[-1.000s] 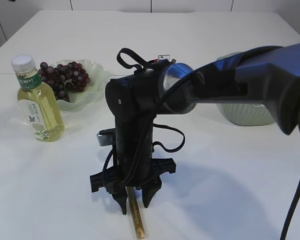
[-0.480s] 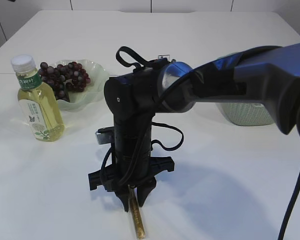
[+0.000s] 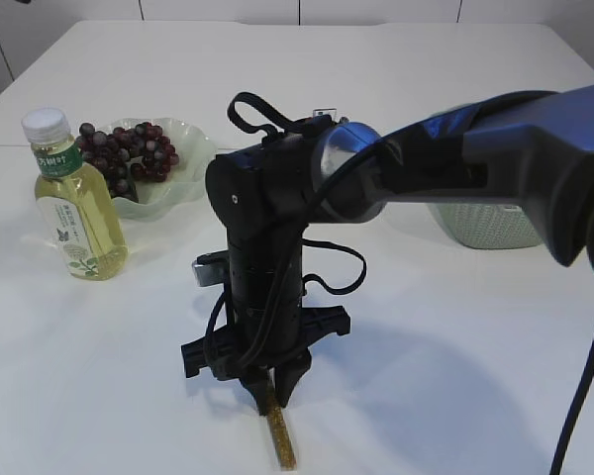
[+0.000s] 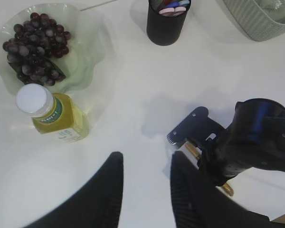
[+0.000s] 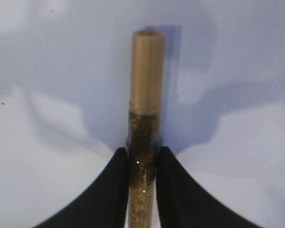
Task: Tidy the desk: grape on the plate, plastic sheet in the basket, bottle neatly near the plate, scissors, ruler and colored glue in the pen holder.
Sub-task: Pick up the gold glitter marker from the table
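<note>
Our right tool [image 5: 142, 159] is clamped on the glitter glue [image 5: 143, 118]; our left tool [image 4: 145, 187] is apart, empty. We should lift straight, keeping the tube level.

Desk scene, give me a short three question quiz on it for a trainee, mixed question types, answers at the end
1. True or false: the bottle is lying on its side.
2. Multiple choice: what sits between the jaws of the right gripper? A) a ruler B) the gold glitter glue tube C) a grape
3. Fill in: the grapes are resting on the ____.

Key:
1. False. It stands upright beside the plate.
2. B. The jaws sit against both sides of the tube, which lies on the table.
3. Plate.
</note>
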